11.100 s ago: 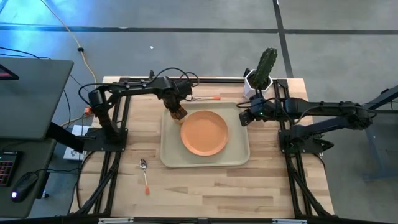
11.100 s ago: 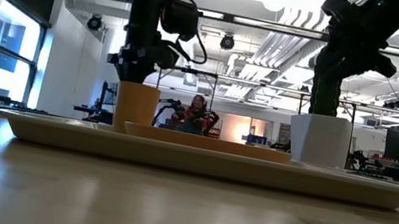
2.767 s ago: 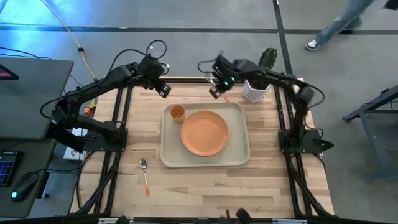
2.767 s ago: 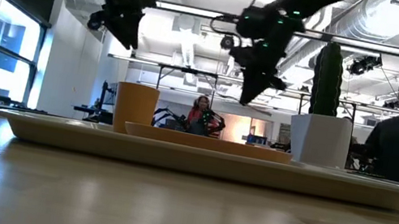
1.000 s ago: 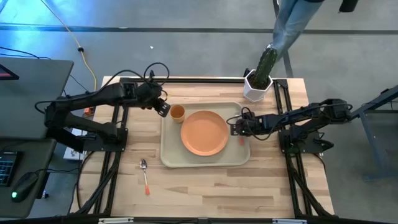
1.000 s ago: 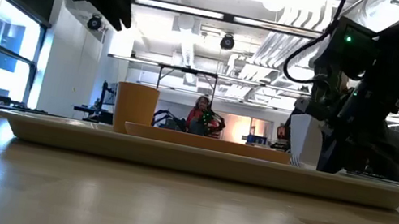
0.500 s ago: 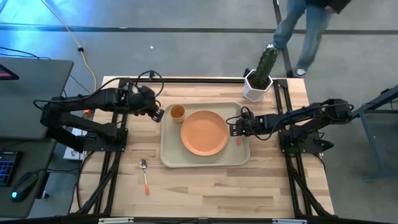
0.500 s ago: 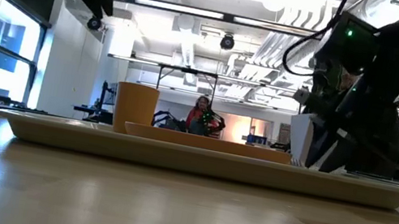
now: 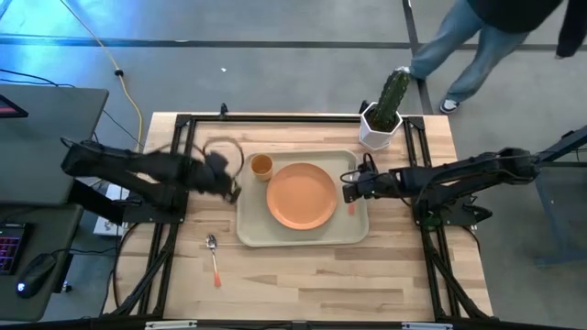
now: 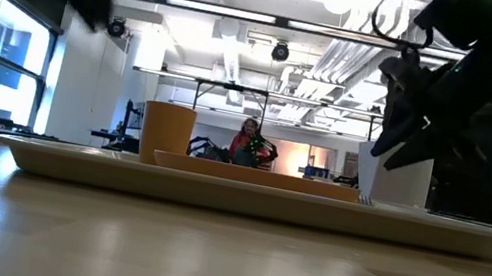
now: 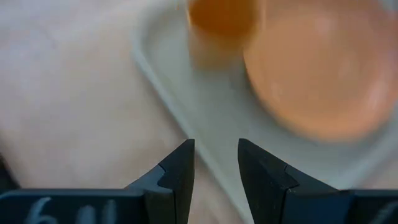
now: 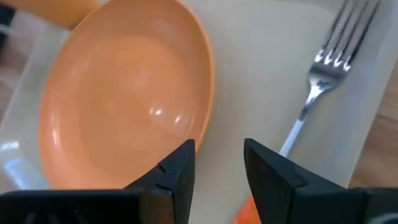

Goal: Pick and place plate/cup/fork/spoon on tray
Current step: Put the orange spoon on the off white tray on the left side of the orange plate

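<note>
Fork [image 12: 323, 74] lies released on tray [image 9: 252, 229] right edge; right gripper [image 9: 349, 192] empty, fingers parted. Next: left gripper [image 11: 216, 168], narrowly parted, fetches spoon [image 9: 213, 256]

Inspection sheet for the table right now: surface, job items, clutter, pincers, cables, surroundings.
Surface: light wooden table.
Job's things: round orange plate, small yellow-orange cup and orange-handled fork on pale beige rectangular tray; orange-handled spoon off the tray, on the wood.
Clutter: white pot with green cactus at the back edge.
Grippers: left pincer open beside the tray; right pincer open over the fork.
Cables: yellow cable on the floor.
Surroundings: person's legs behind the table.
</note>
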{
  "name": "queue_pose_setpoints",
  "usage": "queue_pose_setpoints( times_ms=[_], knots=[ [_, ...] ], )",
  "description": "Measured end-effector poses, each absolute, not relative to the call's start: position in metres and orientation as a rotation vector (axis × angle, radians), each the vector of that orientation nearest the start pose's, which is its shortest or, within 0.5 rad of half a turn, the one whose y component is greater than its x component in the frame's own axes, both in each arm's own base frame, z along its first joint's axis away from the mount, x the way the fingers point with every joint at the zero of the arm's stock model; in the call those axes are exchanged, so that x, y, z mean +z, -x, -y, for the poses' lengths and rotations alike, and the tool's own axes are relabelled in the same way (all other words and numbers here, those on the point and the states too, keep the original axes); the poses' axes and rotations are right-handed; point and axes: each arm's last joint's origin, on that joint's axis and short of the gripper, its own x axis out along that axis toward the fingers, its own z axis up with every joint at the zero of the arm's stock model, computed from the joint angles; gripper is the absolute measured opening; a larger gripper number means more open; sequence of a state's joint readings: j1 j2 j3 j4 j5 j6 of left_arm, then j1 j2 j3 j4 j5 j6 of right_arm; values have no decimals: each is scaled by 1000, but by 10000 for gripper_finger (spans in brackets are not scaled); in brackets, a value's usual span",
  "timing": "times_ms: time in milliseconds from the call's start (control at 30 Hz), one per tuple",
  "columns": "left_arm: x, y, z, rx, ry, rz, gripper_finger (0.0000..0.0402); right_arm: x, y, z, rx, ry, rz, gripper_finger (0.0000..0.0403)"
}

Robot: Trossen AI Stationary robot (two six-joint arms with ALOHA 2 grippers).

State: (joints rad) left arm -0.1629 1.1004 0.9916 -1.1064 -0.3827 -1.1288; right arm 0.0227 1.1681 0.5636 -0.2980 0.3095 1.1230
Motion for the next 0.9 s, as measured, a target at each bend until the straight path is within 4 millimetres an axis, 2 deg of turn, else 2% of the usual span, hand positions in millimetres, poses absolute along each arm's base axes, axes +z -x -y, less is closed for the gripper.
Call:
queue_pose_setpoints(
  times_ms=[100, 200, 333, 467, 667, 767, 900],
  knots=[
    [255, -178, 45, 697, 785, -1014, 111, 184, -211, -4, -673, -885, -647, 129],
    [236, -175, 67, 585, 854, -1076, 111, 185, -211, -12, -626, -877, -660, 129],
    [208, -165, 82, 543, 831, -1161, 111, 185, -211, -17, -589, -835, -674, 129],
    [186, -155, 84, 541, 827, -1218, 111, 185, -212, -17, -576, -807, -678, 129],
    [168, -146, 81, 508, 786, -1306, 111, 186, -212, -16, -557, -792, -682, 129],
    [154, -139, 79, 487, 803, -1386, 111, 186, -212, -16, -548, -798, -688, 129],
    [141, -135, 78, 452, 832, -1399, 111, 186, -212, -17, -534, -806, -698, 129]
  ],
)
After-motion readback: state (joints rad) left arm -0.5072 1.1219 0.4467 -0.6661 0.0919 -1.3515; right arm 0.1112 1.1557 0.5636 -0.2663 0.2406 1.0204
